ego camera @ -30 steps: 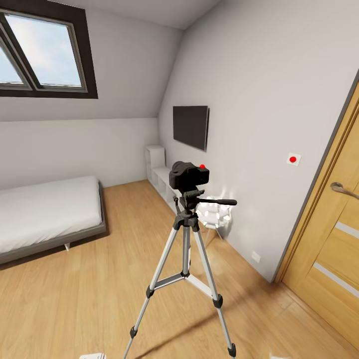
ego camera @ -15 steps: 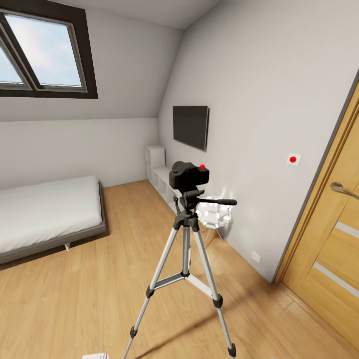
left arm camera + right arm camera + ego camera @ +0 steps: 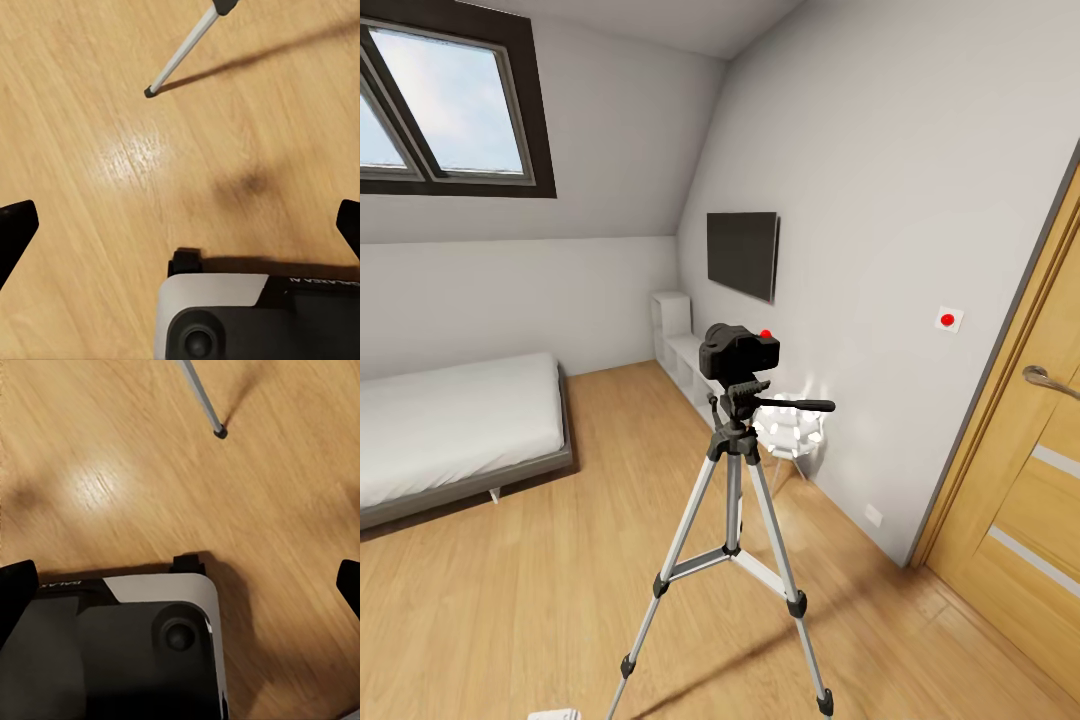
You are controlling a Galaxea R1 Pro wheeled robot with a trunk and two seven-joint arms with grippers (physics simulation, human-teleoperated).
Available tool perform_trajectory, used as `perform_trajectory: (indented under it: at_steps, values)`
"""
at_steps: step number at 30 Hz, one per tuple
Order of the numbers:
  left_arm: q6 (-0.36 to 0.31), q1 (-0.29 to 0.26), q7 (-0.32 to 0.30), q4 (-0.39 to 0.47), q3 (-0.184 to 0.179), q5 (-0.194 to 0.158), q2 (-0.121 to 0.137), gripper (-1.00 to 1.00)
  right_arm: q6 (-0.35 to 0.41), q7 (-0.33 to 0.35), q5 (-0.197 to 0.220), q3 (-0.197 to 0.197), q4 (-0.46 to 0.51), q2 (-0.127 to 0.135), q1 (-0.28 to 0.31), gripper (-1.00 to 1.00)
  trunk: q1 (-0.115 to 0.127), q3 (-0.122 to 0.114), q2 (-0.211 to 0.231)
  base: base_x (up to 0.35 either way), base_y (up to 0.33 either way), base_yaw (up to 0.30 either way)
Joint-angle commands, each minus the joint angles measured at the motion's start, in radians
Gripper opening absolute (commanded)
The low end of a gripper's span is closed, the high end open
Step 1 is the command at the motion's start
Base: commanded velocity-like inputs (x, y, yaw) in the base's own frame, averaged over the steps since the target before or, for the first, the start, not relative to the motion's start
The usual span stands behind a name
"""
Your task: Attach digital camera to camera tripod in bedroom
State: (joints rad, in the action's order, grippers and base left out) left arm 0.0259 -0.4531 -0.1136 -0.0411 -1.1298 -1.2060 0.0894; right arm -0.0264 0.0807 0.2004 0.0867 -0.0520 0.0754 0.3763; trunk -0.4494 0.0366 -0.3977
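The digital camera (image 3: 738,351), black with a red button on top, sits on the black head of the camera tripod (image 3: 732,480), which stands on the light wood floor of the bedroom. The pan handle points right. One silver tripod leg with a black foot (image 3: 148,91) crosses the left wrist view. Another leg's foot (image 3: 220,433) appears in the right wrist view. My left gripper (image 3: 180,225) hangs open over bare floor, its black fingertips (image 3: 15,232) far apart. My right gripper (image 3: 180,585) is open too, with nothing between its fingertips (image 3: 15,592).
A grey bed (image 3: 450,430) lies at the left, and a wooden door (image 3: 1030,480) stands at the right. A white bulbous lamp (image 3: 790,432) and low white shelves (image 3: 680,350) line the wall under the TV (image 3: 743,252). My own base (image 3: 247,319) shows below both grippers.
A small white part of my arm at the bottom right edge of the head view has dropped out of sight. The camera and tripod have not moved.
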Motion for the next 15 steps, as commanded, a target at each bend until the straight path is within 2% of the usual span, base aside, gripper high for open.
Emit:
perform_trajectory:
  at_steps: [1, 15]
  values:
    - [0.003, -0.001, -0.008, -0.003, -0.008, -0.009, -0.001, 1.0, -0.003, 0.005, 0.011, 0.008, -0.003, -0.001, 0.001, 1.0, -0.001, 0.002, -0.002, 0.0, 0.0, 0.0]
    - [0.003, -0.001, -0.008, -0.003, -0.008, -0.009, -0.007, 1.0, -0.003, 0.005, 0.011, 0.008, -0.003, -0.003, -0.002, 1.0, -0.001, 0.002, -0.002, 0.0, 0.0, 0.0]
